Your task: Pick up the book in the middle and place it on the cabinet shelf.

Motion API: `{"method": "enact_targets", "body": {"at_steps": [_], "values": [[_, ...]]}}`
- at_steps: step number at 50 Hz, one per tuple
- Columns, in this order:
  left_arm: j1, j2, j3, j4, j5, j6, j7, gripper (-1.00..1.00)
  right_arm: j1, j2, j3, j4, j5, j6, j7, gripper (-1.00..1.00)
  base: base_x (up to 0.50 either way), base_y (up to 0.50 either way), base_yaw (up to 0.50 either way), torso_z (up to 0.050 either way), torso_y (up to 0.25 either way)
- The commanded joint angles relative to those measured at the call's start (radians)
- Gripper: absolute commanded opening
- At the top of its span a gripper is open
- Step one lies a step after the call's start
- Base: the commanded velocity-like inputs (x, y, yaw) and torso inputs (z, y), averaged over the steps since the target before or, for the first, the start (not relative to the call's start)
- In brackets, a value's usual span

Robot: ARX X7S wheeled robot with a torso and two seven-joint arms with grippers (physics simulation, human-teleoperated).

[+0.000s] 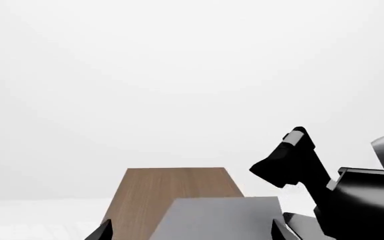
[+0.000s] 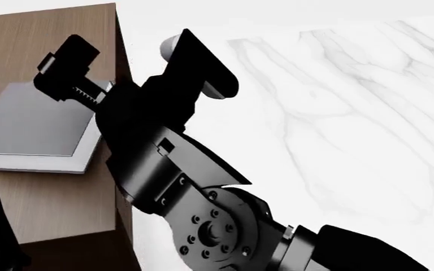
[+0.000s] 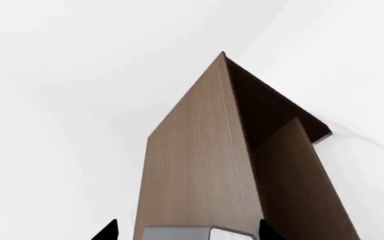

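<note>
Head view: book (image 2: 32, 121), grey cover w/ white page edges, lies flat on the cabinet shelf (image 2: 51, 192) top, near the top's right edge, slightly skewed to it. Right gripper (image 2: 89, 79) sits at the book's far right corner; can't tell if its fingers are spread or pressed together, or whether they touch the book. Right arm (image 2: 172, 169) crosses from lower right, over the cabinet's right edge. Marbled white worktop (image 2: 338, 113) fills the right side of the view. Left gripper shows only as a dark sliver at the lower left; state can't be told. Left wrist view: book (image 1: 219, 217) close in front, cabinet top (image 1: 172, 187) beyond it, right gripper (image 1: 289, 160) just beside the book. Right wrist view: cabinet (image 3: 199, 165) stretches away, book's corner (image 3: 178, 232) between two dark fingertips (image 3: 105, 231) w/ a gap each side.
</note>
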Motion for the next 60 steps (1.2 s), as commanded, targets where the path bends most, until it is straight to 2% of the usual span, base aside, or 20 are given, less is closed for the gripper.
{"method": "enact_targets", "body": {"at_steps": [1,13,19,24,28,31,34,38,41,44,45,51,60], "values": [[0.005,-0.009,-0.006,0.000,-0.001,0.009,-0.002,1.00,0.015,0.071,0.020,-0.044,-0.028,0.008,0.019,1.00,0.00,0.00,0.00,0.000,0.000],[-0.010,0.001,0.004,0.011,-0.001,-0.019,-0.010,1.00,-0.036,0.211,0.055,-0.190,-0.052,-0.035,0.037,1.00,0.00,0.00,0.00,0.000,0.000],[-0.012,0.004,0.010,0.011,0.005,-0.021,-0.006,1.00,-0.112,0.271,0.086,-0.277,-0.079,-0.114,0.042,1.00,0.00,0.00,0.00,0.000,0.000],[-0.004,0.008,0.009,-0.003,0.022,0.002,0.003,1.00,-0.121,0.337,0.054,-0.323,-0.311,-0.215,0.104,1.00,0.00,0.00,0.00,0.000,0.000],[-0.049,0.034,0.070,0.026,0.136,-0.084,0.021,1.00,-0.111,0.427,0.038,-0.380,-0.551,-0.285,0.183,1.00,0.00,0.00,0.00,0.000,0.000],[-0.084,0.046,0.048,0.032,0.113,-0.081,0.022,1.00,-0.065,0.493,0.021,-0.424,-0.722,-0.273,0.249,1.00,0.00,0.00,0.00,0.003,0.000],[-0.191,0.054,0.048,0.075,0.108,-0.219,0.004,1.00,-0.027,0.523,0.023,-0.438,-0.801,-0.255,0.292,1.00,0.00,0.00,0.00,0.000,0.000],[-0.391,0.082,-0.031,0.060,0.012,-0.256,0.063,1.00,0.065,0.592,0.048,-0.517,-0.896,-0.211,0.373,1.00,0.00,0.00,0.00,0.000,0.000],[-0.558,0.109,-0.069,0.021,-0.071,-0.345,0.091,1.00,0.143,0.642,0.067,-0.575,-0.936,-0.157,0.418,1.00,0.00,0.00,0.00,0.000,0.000],[-0.620,0.122,-0.075,-0.017,-0.072,-0.359,0.125,1.00,0.172,0.654,0.075,-0.582,-0.918,-0.135,0.415,1.00,0.00,0.00,0.00,0.000,0.000],[-0.716,0.149,-0.101,-0.124,-0.086,-0.356,0.196,1.00,0.212,0.666,0.091,-0.554,-0.879,-0.112,0.394,1.00,0.00,0.00,0.00,0.000,0.000],[-0.889,0.203,-0.125,-0.353,-0.062,-0.340,0.334,1.00,0.298,0.677,0.116,-0.479,-0.838,-0.053,0.358,1.00,0.00,0.00,0.00,0.000,0.000],[-1.150,0.298,-0.103,-0.586,-0.007,-0.365,0.479,1.00,0.437,0.639,0.143,-0.361,-0.794,0.036,0.302,1.00,0.00,0.00,0.00,0.000,0.000]]}}
